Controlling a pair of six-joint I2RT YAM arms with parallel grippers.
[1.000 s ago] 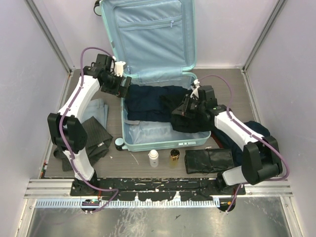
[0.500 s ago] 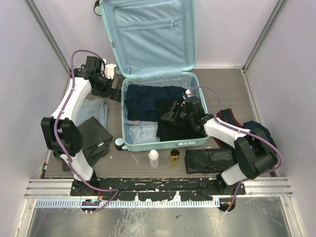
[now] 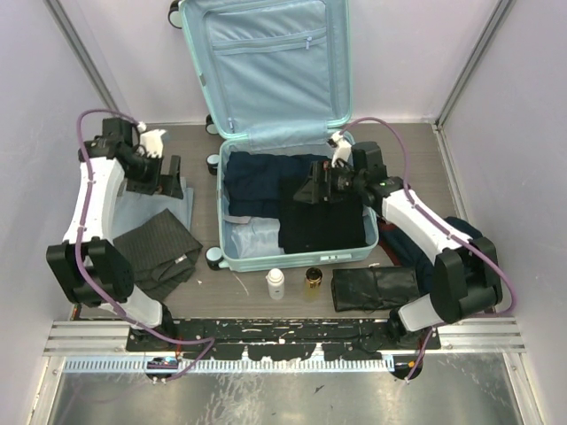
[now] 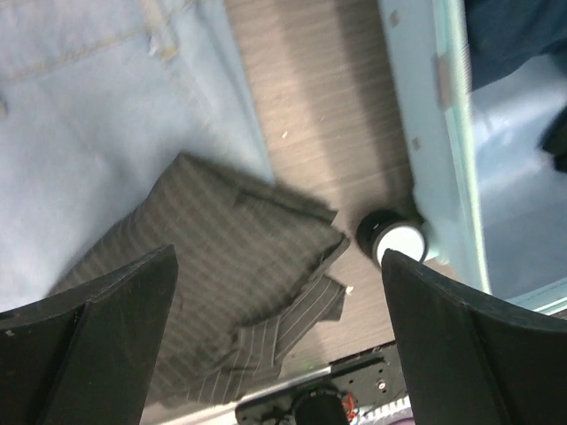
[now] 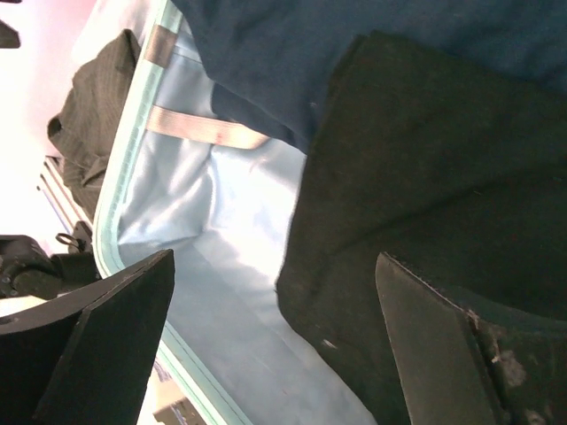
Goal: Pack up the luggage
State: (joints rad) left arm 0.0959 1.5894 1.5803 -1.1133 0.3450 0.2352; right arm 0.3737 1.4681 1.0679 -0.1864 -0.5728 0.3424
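Luggage: the large pale mint-blue hard-shell suitcase (image 3: pixel 297 259) lies open at the middle of the worktop, its lid standing up at the far edge and its base reaching toward the near edge.
Long axis: the base runs from left to right.
Contents: a navy blue garment (image 3: pixel 261 177) fills the far part of the base. A flat black garment (image 3: pixel 323 221) lies in the part nearest the near and right edges, overlapping the navy one. Pale blue lining shows on the side toward the left edge.
Right jaws: the right gripper (image 3: pixel 310 191) hangs over the base just above the black garment, jaws wide, nothing between them.
Left jaws: the left gripper (image 3: pixel 166 181) is outside the case near the left edge, jaws wide and empty, over a light-blue denim garment (image 4: pixel 89 106) and a grey striped folded cloth (image 4: pixel 221 274).
Key relation: from the left jaws the suitcase lies toward the right edge, its side wall and a small dark wheel (image 4: pixel 396 239) just beside the striped cloth.
Nearer arm: the left for the clothes by the left edge. The right is likely better for the black folded cloth (image 3: pixel 376 288) by the near edge.
Also unpacked: a small white bottle (image 3: pixel 275 283) and a dark gold-capped jar (image 3: pixel 313 282) stand just outside the near wall.
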